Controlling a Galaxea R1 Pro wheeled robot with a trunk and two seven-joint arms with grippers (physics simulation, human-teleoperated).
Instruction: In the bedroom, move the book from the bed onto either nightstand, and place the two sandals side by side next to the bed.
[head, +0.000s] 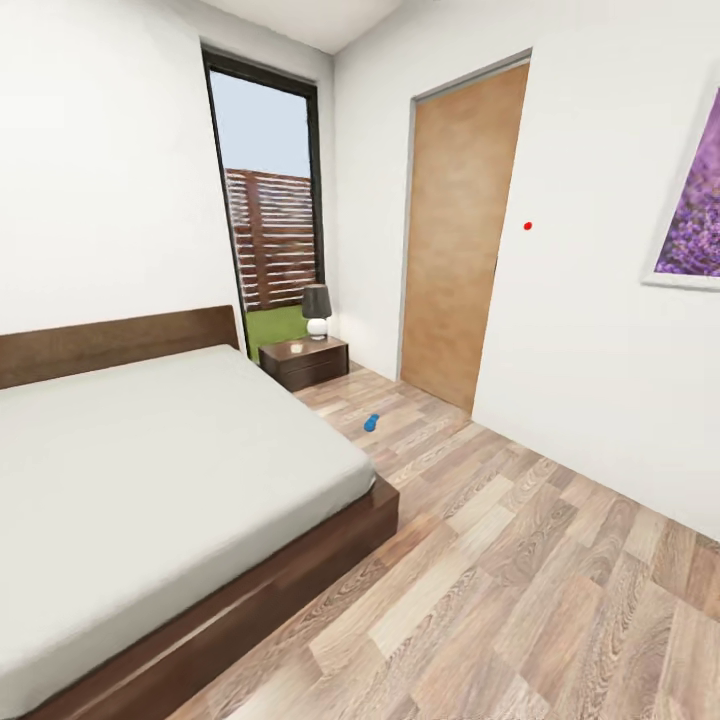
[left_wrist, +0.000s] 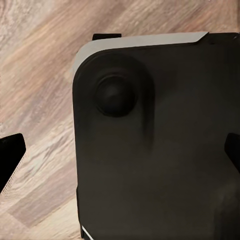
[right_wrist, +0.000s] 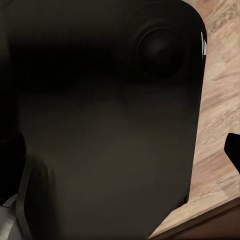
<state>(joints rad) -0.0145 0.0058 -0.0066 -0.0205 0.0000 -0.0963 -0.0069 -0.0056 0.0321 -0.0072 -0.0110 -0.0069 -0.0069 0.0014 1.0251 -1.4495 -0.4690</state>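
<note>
Head view: large low bed (head: 150, 480), dark brown wood base and headboard, plain light-grey mattress, mattress top bare where visible; one small bright blue sandal (head: 371, 422) lies on the light wood-plank floor (head: 520, 600) just off the bed's far corner, near the low square dark brown glossy nightstand (head: 305, 362); too small to make out its shape. Nightstand carries a grey-shaded lamp with white base (head: 317, 311); tall black-framed window (head: 268, 215) behind it; brown wooden door (head: 462, 235) and purple picture (head: 690, 215) on the right wall.

Left wrist view: dark fingertip (left_wrist: 11, 162) over planks beside a black rounded robot body panel (left_wrist: 160, 145); left gripper spread or closed, cannot tell. Right wrist view: dark fingertip (right_wrist: 233, 150) at the frame edge; right gripper likewise cannot tell.
</note>
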